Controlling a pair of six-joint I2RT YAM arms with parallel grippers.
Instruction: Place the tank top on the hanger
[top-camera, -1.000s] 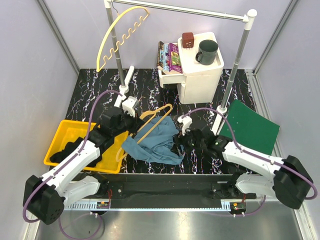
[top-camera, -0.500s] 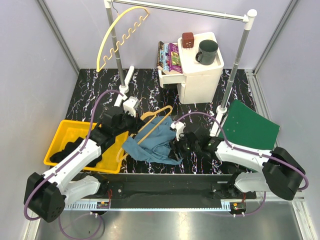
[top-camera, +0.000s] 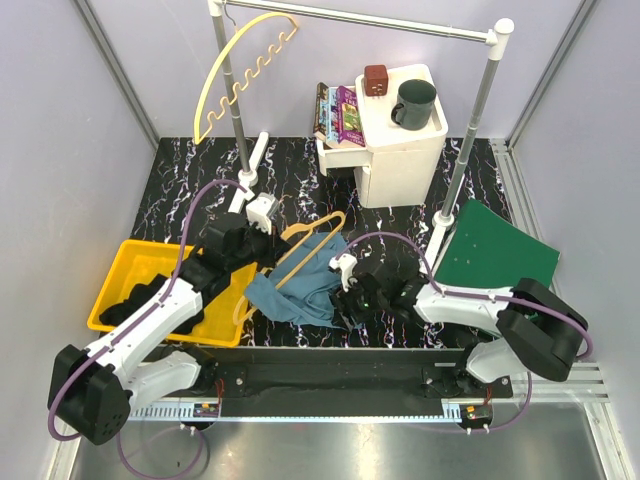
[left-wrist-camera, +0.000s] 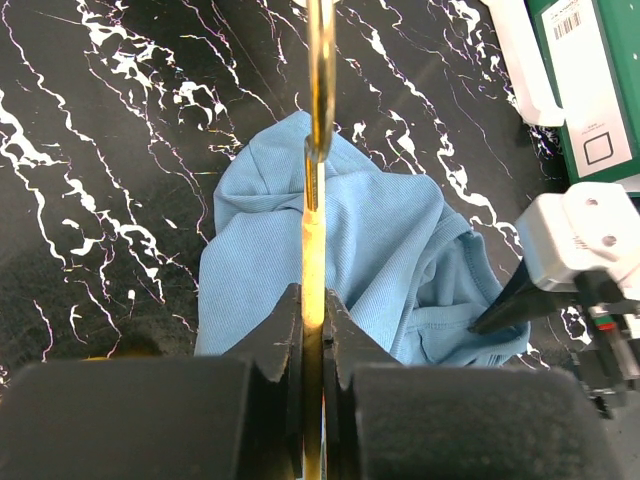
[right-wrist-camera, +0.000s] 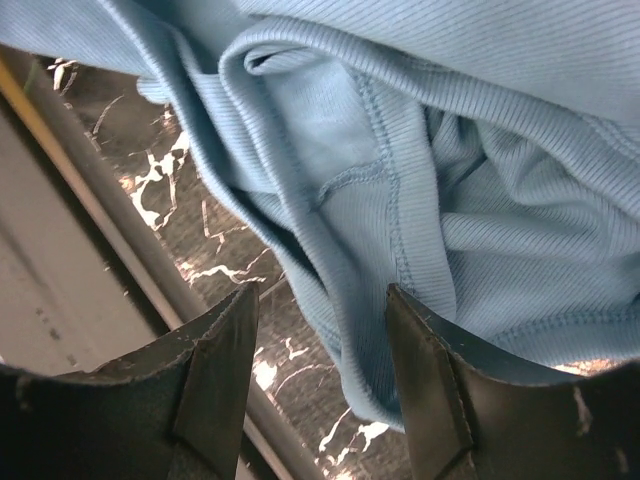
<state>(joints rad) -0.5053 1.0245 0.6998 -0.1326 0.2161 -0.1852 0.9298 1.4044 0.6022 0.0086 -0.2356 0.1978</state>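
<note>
- While the left claw (top-camera: 258, 238) (left-wrist-camera: 312, 300) hangs over the middle of the table, its jaws are pressed tight together on a thin orange-yellow plastic hanger (top-camera: 318, 228) (left-wrist-camera: 320, 90). It's pinching one of the straight bars.
- From the left wrist view, that bar runs straight away from the jaws and crosses over the soft teal-blue sleeveless tank top (top-camera: 298, 290) (left-wrist-camera: 370, 260) (right-wrist-camera: 480, 150).
- The tank top sits crumpled in a heap on the black white-veined marble-look mat (top-camera: 300, 165), near the front edge and between the two arms. It isn't on the hanger yet.
- The right claw (top-camera: 345, 292) (right-wrist-camera: 320, 300) is right at the heap's right edge, down low, with its fingers spread apart.
- In the right wrist view, a folded seam of the tank top droops into the gap and is closer to the right-hand finger. The fingers aren't clamped on it, though.
- Off to the left is a yellow plastic tray (top-camera: 120, 262), and a flat green board (top-camera: 500, 255) leans on the right.
</note>
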